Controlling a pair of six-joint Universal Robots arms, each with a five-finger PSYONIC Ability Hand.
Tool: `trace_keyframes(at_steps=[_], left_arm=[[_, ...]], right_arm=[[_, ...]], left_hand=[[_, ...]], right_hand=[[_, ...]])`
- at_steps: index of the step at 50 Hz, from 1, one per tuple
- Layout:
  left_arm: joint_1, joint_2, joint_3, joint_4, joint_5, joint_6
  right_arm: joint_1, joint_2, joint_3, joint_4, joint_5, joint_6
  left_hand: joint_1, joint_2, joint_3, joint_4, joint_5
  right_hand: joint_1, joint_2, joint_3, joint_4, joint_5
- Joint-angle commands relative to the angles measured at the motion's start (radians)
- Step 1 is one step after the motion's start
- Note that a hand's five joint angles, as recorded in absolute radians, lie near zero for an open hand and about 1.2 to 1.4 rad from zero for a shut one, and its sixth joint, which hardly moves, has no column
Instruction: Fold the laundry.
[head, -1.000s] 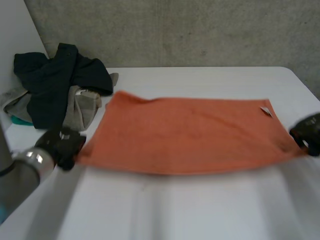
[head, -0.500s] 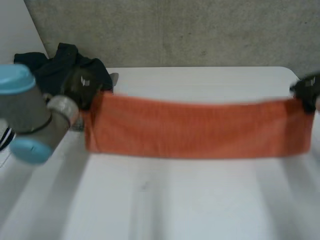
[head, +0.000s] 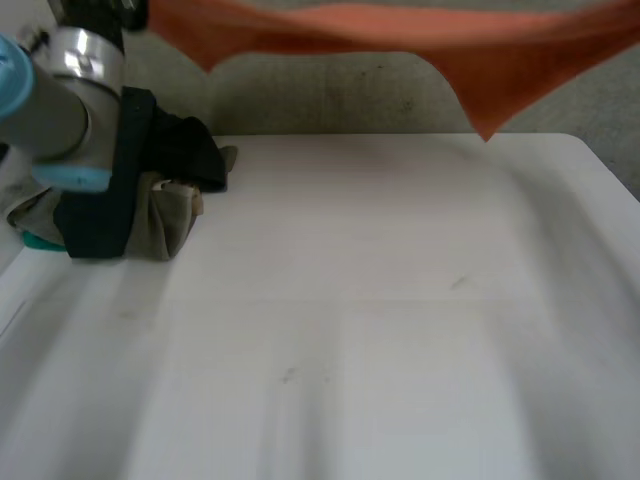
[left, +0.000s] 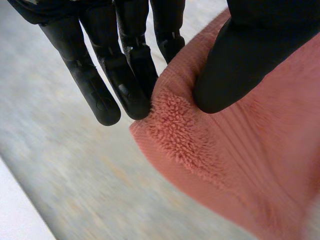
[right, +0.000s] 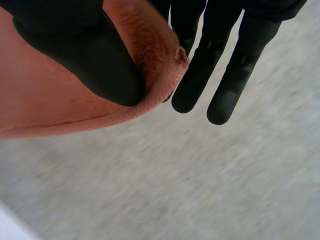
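An orange towel (head: 400, 40) hangs stretched high above the white table (head: 380, 300), one loose corner dangling at the right. My left hand (left: 240, 50) pinches one of the towel's (left: 240, 160) corners between thumb and straight fingers (left: 125, 75). My right hand (right: 80, 55) pinches the towel's (right: 45, 100) opposite corner the same way, thumb pressed on the cloth against the fingers (right: 240, 65). The left arm (head: 60, 100) rises at the table's left side.
A heap of dark and grey-beige laundry (head: 140, 190) lies at the table's back left corner, partly behind the left arm. A grey concrete wall (head: 330, 95) stands behind the table.
Both hands have lifted the towel off the table and raised it high; it now hangs in the air along the wall.
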Motion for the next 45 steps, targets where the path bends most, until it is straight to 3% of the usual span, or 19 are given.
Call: trace_keyframes(at_steps=[1,8,12,16,21,25,31,36,45], left_arm=[[-0.010,-0.004,-0.231,-0.018,0.004,0.010],[-0.024,0.033,-0.504,-0.039,0.004,0.019],[-0.021,0.161,-0.691,-0.128,0.002,0.024],[-0.013,0.330,-0.889,-0.295,-0.006,0.071],[0.020,0.592,-1.132,-0.581,-0.003,0.221],[0.060,0.684,-1.213,-0.682,0.005,0.314],[0.068,0.613,-1.165,-0.616,0.005,0.341],[0.039,0.431,-1.000,-0.455,0.002,0.325],[-0.015,0.131,-0.641,-0.329,-0.010,0.280]], right_arm=[[-0.004,0.052,0.122,0.040,-0.049,-0.030],[-0.010,0.050,0.300,0.145,-0.058,-0.131],[-0.014,0.024,0.421,0.253,-0.061,-0.206],[-0.089,-0.140,0.602,0.388,-0.061,-0.324],[-0.237,-0.380,0.873,0.539,-0.075,-0.638],[-0.298,-0.468,0.970,0.551,-0.121,-0.795],[-0.301,-0.442,0.935,0.511,-0.156,-0.708],[-0.257,-0.246,0.811,0.361,-0.193,-0.543],[-0.156,-0.042,0.587,0.141,-0.135,-0.415]], left_hand=[[0.244,0.198,0.202,0.191,0.235],[0.244,0.198,0.202,0.191,0.235],[0.244,0.198,0.202,0.191,0.235],[0.244,0.198,0.202,0.191,0.235],[0.244,0.198,0.202,0.191,0.235],[0.244,0.198,0.202,0.191,0.235],[0.244,0.198,0.202,0.191,0.235],[0.244,0.198,0.202,0.191,0.235],[0.244,0.198,0.202,0.191,0.235]], right_hand=[[0.278,0.221,0.207,0.199,0.200],[0.278,0.221,0.207,0.199,0.200],[0.278,0.221,0.207,0.199,0.200],[0.278,0.221,0.207,0.199,0.200],[0.278,0.221,0.207,0.199,0.200],[0.278,0.221,0.207,0.199,0.200],[0.278,0.221,0.207,0.199,0.200],[0.278,0.221,0.207,0.199,0.200],[0.278,0.221,0.207,0.199,0.200]])
